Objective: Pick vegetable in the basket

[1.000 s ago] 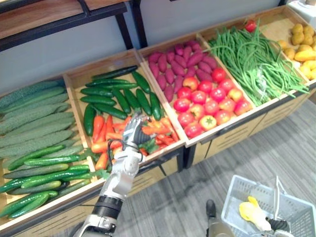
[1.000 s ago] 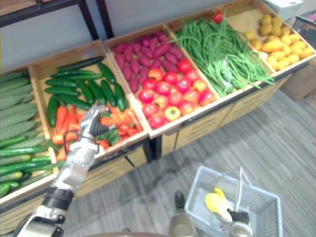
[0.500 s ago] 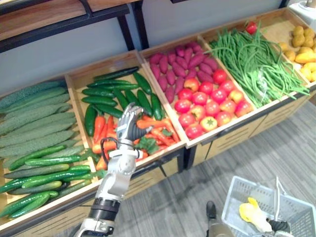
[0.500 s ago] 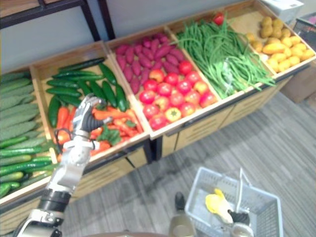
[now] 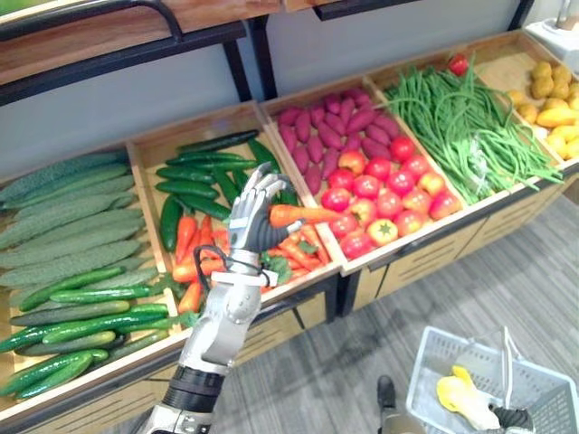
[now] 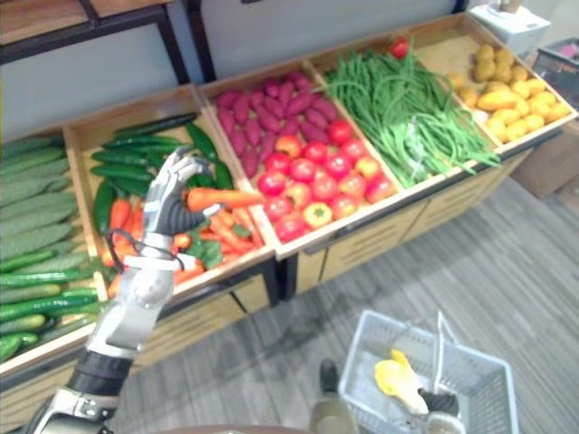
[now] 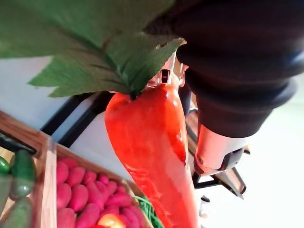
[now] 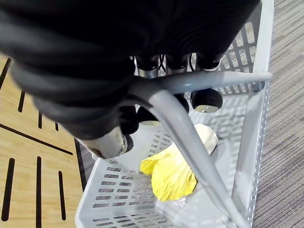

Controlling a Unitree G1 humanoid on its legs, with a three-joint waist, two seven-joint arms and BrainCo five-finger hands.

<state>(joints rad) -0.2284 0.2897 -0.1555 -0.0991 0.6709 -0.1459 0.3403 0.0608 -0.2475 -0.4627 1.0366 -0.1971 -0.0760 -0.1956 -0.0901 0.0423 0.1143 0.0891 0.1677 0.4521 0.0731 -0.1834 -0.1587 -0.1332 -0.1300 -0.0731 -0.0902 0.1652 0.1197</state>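
My left hand [image 5: 251,223] is raised over the carrot pile [image 5: 294,249] in the wooden crate and is shut on an orange carrot [image 5: 303,215], which sticks out level to the right. In the left wrist view the carrot [image 7: 153,142] runs along the palm with its green leaves [image 7: 95,52] by the wrist. A grey plastic basket [image 5: 432,360] hangs low at the right over the floor, with a yellow vegetable [image 5: 461,396] inside. My right hand [image 8: 71,85] is shut on the basket's handle [image 8: 194,81].
The sloped wooden stand holds cucumbers [image 5: 63,235] at the left, dark cucumbers [image 5: 204,167] behind the carrots, then purple sweet potatoes [image 5: 330,113], tomatoes [image 5: 380,194], green beans [image 5: 466,122] and yellow produce [image 5: 552,86]. Grey floor [image 5: 434,289] lies before the stand.
My left hand has closed on a carrot in the pile and lifted it up and back above the crate. The basket has stayed where it hangs.
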